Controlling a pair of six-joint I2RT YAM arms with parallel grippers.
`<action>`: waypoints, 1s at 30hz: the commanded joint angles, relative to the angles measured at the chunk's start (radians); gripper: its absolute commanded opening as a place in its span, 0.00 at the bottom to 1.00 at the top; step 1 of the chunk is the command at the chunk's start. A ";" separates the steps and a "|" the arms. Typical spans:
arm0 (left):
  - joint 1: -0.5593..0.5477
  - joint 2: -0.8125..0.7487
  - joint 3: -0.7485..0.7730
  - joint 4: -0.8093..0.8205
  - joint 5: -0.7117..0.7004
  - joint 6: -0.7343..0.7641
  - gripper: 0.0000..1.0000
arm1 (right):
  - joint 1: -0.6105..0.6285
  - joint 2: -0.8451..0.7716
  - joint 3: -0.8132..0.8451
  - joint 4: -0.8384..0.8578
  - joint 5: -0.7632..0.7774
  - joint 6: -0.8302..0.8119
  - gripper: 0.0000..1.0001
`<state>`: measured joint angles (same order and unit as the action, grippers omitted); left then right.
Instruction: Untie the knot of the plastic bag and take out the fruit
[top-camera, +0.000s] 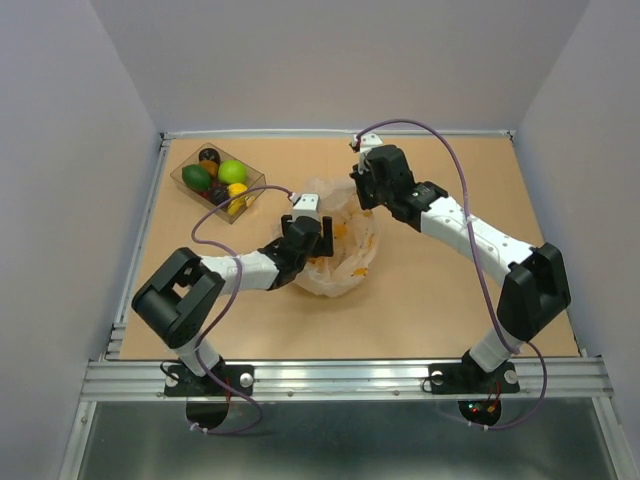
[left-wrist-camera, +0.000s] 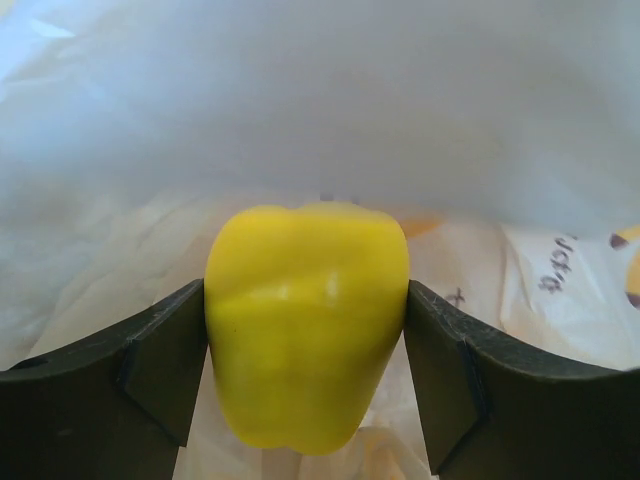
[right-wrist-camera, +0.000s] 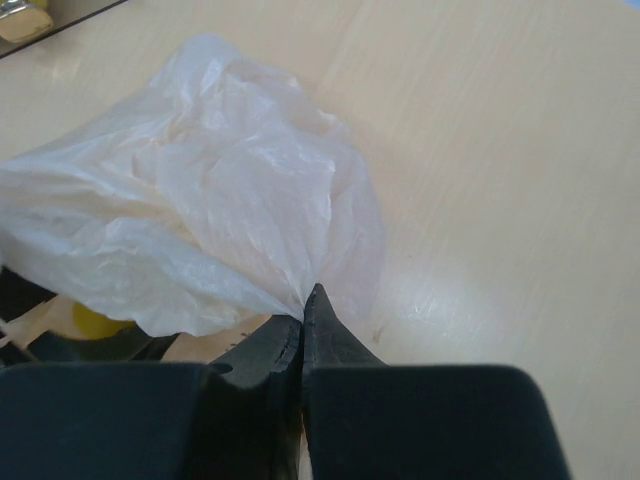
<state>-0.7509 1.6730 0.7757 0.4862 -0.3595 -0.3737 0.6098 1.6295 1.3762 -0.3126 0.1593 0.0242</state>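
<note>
Table (top-camera: 450, 180): the plastic bag (top-camera: 345, 265) lies mid-surface, between the two arms. A clear tray (top-camera: 178, 178) is set well apart from the bag, off its far-left side. Toy fruits (top-camera: 232, 171) are already seen in it: bright green, dark green, orange, yellow. No tied knot is visible in any view, and the bag mouth is judged open.

The left arm is folded low, its forearm is run in from the bag's near-left side, and the left gripper (top-camera: 312, 232) is pushed into the mouth. The right arm is stretched from the bag's near right to its far edge, with the right gripper (top-camera: 366, 188) slanted to the left there.

The right jaws are closed together on a pinch of bag film, which fans out from the fingertips (right-wrist-camera: 272, 350). The left jaws are clamped on a yellow fruit (left-wrist-camera: 306, 330) inside the bag, with one of the pads (left-wrist-camera: 170, 360) pressed on each flank and film behind and below.

Step judged: fruit extraction. To do it well:
- The fruit should be lifted slightly first, so film is not dragged.
- It should be drawn straight back along the approach line.
- The right pinch should be held high, so the mouth is kept wide.
- The skin looks smooth, so slip is a risk if the squeeze is uneven.
- No film is seen trapped under the pads.
</note>
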 joint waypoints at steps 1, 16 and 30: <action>-0.005 -0.174 -0.056 -0.093 0.056 -0.031 0.00 | 0.001 0.012 0.034 0.026 0.078 0.048 0.00; 0.027 -0.564 -0.041 -0.080 0.162 -0.059 0.00 | 0.007 0.030 -0.066 0.035 0.034 0.114 0.00; 0.369 -0.447 0.183 -0.130 0.088 -0.154 0.00 | 0.019 -0.165 -0.265 0.038 0.213 0.218 0.00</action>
<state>-0.5018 1.1656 0.8433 0.3710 -0.2268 -0.5236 0.6235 1.5612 1.1515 -0.3107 0.2829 0.1925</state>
